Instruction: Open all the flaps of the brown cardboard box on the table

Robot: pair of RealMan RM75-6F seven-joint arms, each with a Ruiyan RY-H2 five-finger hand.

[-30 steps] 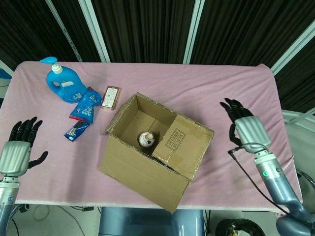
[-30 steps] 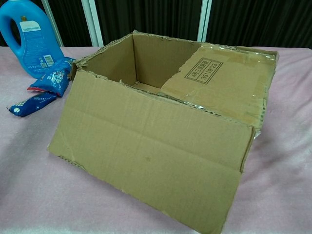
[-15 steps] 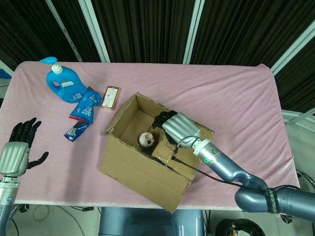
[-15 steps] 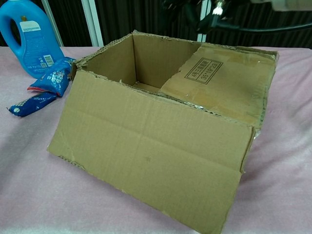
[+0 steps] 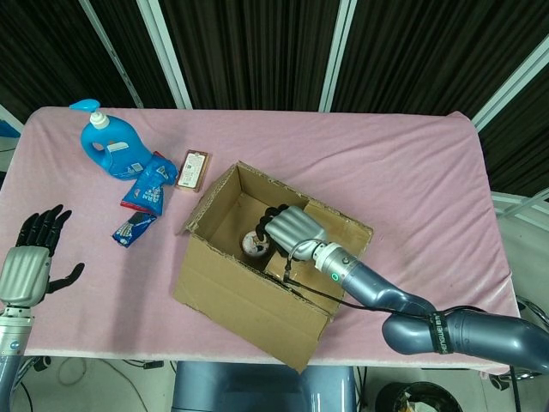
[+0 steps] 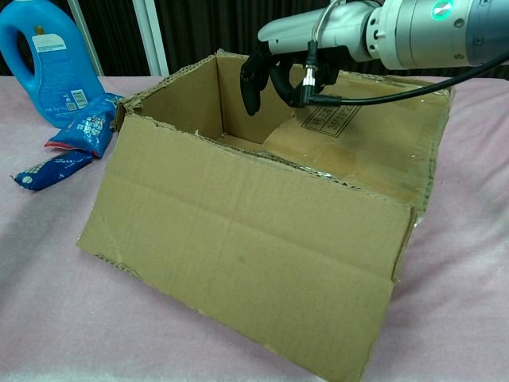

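Note:
The brown cardboard box stands mid-table. Its long front flap hangs outward and down. One flap with a printed label lies folded inward over the box's right half. My right hand hovers over the opening at that flap's free edge, dark fingers bent downward and apart, holding nothing I can see. My left hand is open beside the table's left edge, far from the box.
A small round cup-like item lies inside the box. A blue detergent bottle, two blue packets and a small brown packet lie left of the box.
My right arm swung in from the table's right side to above the box, then slid left to the folded flap's edge with fingers bending down. Left hand barely moved.

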